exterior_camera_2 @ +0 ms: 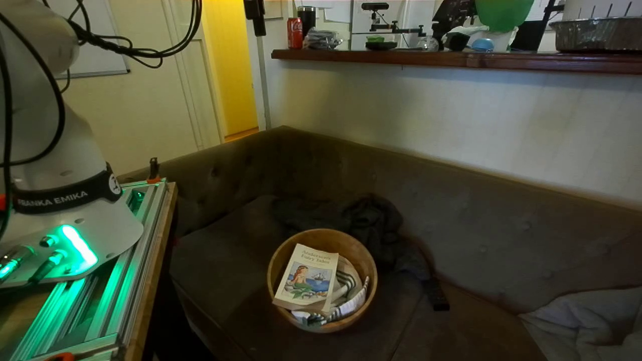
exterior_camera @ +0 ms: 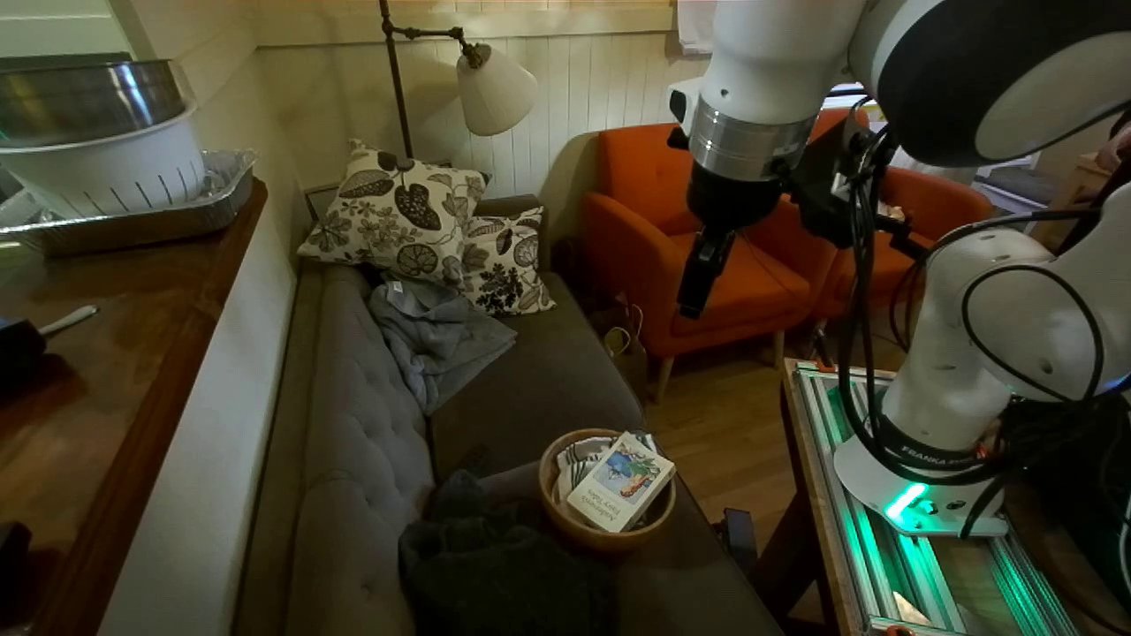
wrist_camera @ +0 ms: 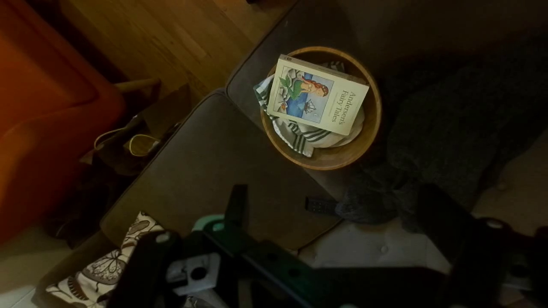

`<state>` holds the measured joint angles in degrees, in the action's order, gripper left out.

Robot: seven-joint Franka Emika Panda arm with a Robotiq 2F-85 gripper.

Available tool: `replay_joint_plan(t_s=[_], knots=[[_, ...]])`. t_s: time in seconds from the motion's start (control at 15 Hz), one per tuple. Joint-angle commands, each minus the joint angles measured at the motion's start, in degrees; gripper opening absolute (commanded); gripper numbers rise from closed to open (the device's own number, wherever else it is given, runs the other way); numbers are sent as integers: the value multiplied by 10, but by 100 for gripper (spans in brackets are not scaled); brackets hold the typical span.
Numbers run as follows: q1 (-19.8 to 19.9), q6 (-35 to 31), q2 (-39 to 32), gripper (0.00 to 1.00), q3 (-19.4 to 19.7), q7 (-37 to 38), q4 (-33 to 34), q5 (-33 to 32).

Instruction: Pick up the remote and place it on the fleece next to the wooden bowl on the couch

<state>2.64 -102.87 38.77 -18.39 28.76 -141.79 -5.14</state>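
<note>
A dark remote lies on the couch; its end meets the edge of the dark grey fleece, which seems to cover part of it. In an exterior view the remote sits beside the crumpled fleece. Close by stands the wooden bowl, holding a book and a striped cloth. My gripper is open, nothing between its fingers, with the remote visible below the gap. In an exterior view the gripper hangs high, well above the seat and before an orange armchair.
Two orange armchairs stand past the couch's end. Patterned pillows and a light grey cloth lie on the far part of the couch. A wooden counter runs behind the backrest, and a lamp leans over the corner.
</note>
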Motion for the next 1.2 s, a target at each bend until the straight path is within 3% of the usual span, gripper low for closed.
replay_joint_plan(t_s=[0.0, 0.27, 0.8, 1.13], knots=[[-15, -15, -1, 100, 14, 1, 1, -8], [-39, -86, 6, 100, 49, -83, 1, -9], [-90, -231, -18, 100, 178, -324, 37, 47], [-92, -241, -76, 100, 169, -313, 125, 71]])
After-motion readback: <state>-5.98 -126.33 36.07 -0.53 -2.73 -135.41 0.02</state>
